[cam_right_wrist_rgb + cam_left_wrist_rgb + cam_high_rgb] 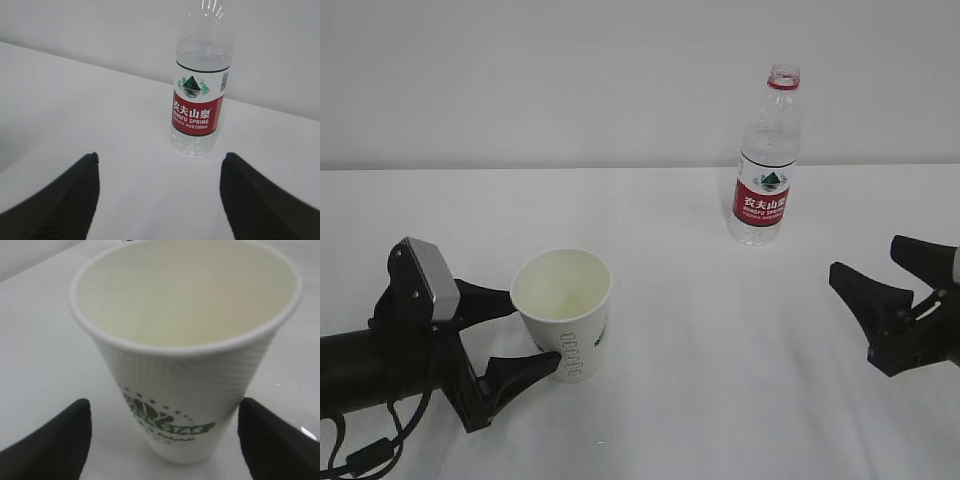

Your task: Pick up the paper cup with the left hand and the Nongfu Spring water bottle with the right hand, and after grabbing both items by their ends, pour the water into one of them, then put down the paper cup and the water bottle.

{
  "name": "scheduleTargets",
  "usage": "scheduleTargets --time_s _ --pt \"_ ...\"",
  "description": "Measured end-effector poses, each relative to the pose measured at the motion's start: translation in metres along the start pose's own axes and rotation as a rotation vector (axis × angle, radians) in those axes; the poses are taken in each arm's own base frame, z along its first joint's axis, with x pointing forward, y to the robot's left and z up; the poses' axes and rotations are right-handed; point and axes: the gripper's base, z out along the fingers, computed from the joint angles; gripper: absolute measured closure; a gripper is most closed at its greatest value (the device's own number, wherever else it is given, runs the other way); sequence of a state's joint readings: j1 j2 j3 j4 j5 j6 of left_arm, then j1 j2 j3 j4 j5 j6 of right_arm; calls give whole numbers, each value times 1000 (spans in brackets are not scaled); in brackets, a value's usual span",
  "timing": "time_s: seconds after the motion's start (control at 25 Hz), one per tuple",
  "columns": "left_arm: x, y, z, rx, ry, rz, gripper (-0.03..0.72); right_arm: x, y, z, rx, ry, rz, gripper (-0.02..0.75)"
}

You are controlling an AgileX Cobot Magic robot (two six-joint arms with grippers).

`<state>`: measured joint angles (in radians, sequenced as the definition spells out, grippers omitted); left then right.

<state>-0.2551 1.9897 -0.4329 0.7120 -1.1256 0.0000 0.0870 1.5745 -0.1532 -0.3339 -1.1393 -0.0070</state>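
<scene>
Paper cup: upright on the white table, near left, empty.
Left hand: fingers spread wide either side of the cup, not clamped.
Nongfu Spring water bottle: upright, far right, capless.
Right hand: fingers released, near right, well apart from the bottle.

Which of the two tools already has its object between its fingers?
The left tool: its open fingers flank the paper cup. The right tool is open too, well short of the bottle.
</scene>
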Motion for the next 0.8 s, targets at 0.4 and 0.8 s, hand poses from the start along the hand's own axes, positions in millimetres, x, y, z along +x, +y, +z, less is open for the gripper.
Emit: scheduleTargets --time_s 0.4,0.8 --pt "-5 -2 15 30 35 48 6 0 0 0 2 0 -3 170" --pt "1 -1 27 47 57 53 10 0 0 0 2 0 -3 170"
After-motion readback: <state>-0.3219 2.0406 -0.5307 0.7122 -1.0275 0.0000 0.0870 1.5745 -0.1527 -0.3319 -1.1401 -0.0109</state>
